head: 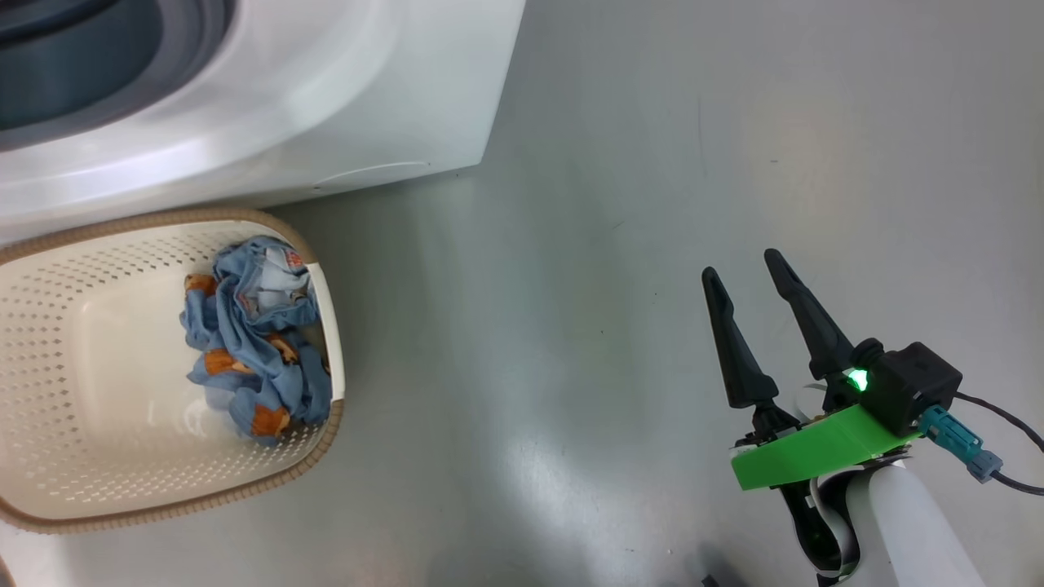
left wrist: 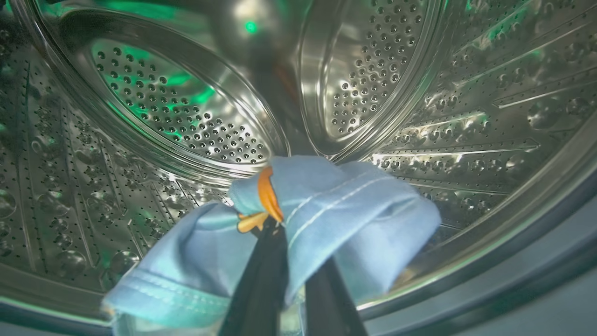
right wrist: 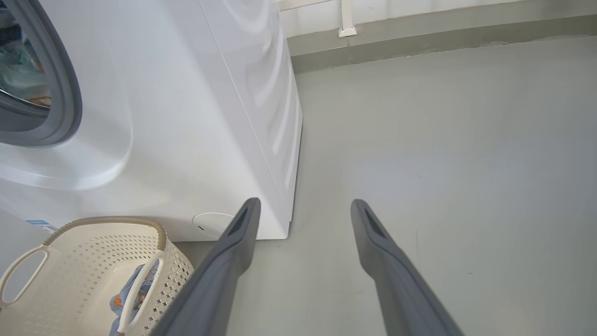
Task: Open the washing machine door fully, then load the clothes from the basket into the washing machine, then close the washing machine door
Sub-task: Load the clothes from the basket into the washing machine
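In the head view, the washing machine [head: 326, 98] is standing at the far left, with its grey gasket [head: 196, 49] showing at the top corner. The basket [head: 49, 244] is sitting on the floor [head: 571, 285] just in front of it, on the near left. The clothes [head: 253, 342] are lying bunched against the basket's right wall. The right gripper [head: 740, 265] is hovering over bare floor at the near right, well apart from the basket. Its two dark fingers are standing spread with nothing between them.

In the left wrist view, the left gripper [left wrist: 298, 242] is reaching inside the steel drum [left wrist: 466, 116]. Its fingers are pinching a light-blue piece [left wrist: 354, 205] with an orange patch [left wrist: 267, 193]. The fabric is draping over both fingertips and hanging down to the left. The gasket [left wrist: 536, 261] is curving along the lower right.

In the right wrist view, the right gripper [right wrist: 304, 205] is pointing its wide-open, empty fingers at the floor [right wrist: 443, 163], just past the washing machine's [right wrist: 186, 116] right front corner. A round white cap [right wrist: 212, 224] is showing low on the machine's front, beside the left finger. The basket [right wrist: 107, 220] is sitting at the near left below a small blue label [right wrist: 39, 225]. Some of the clothes [right wrist: 128, 289] are showing inside it behind a cream handle [right wrist: 137, 294]. A pale wall [right wrist: 419, 9] is running along the far edge of the floor.
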{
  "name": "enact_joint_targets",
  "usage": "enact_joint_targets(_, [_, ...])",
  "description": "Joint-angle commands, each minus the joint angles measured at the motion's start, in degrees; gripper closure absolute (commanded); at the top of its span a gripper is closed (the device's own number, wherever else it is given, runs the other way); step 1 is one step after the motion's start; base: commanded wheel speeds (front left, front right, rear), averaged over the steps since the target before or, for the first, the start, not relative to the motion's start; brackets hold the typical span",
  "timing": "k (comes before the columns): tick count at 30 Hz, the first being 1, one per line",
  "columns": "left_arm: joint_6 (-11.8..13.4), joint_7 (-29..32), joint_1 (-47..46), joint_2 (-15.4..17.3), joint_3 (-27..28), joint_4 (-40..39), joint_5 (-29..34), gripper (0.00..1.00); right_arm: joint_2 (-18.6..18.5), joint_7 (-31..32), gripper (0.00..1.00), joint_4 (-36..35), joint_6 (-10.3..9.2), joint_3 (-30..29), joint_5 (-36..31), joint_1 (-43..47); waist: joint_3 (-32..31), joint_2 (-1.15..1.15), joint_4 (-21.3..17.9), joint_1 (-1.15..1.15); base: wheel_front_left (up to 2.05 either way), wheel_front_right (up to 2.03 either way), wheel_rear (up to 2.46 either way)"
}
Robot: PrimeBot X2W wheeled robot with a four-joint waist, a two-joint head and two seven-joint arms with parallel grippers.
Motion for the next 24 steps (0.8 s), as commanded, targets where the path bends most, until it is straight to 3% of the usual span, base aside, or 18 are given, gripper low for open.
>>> enact_joint_targets(1, [-0.28,-0.29,-1.18,3.43,0.76,-0.77,0.54,1.0,0.29,-0.27,0.0,-1.25,0.08,1.72,0.32,0.34,0.33,0.0,-0.22,0.0,0.0,0.0,0.0])
enact_joint_targets(24, [-1.61,-3.15,-14.26,6.22,-4.55,8.7,3.07,1.0,0.29,-0.27,0.0,-1.77,0.08,2.74,1.15,0.64,4.57,0.0,-2.72,0.0,0.0,0.0,0.0])
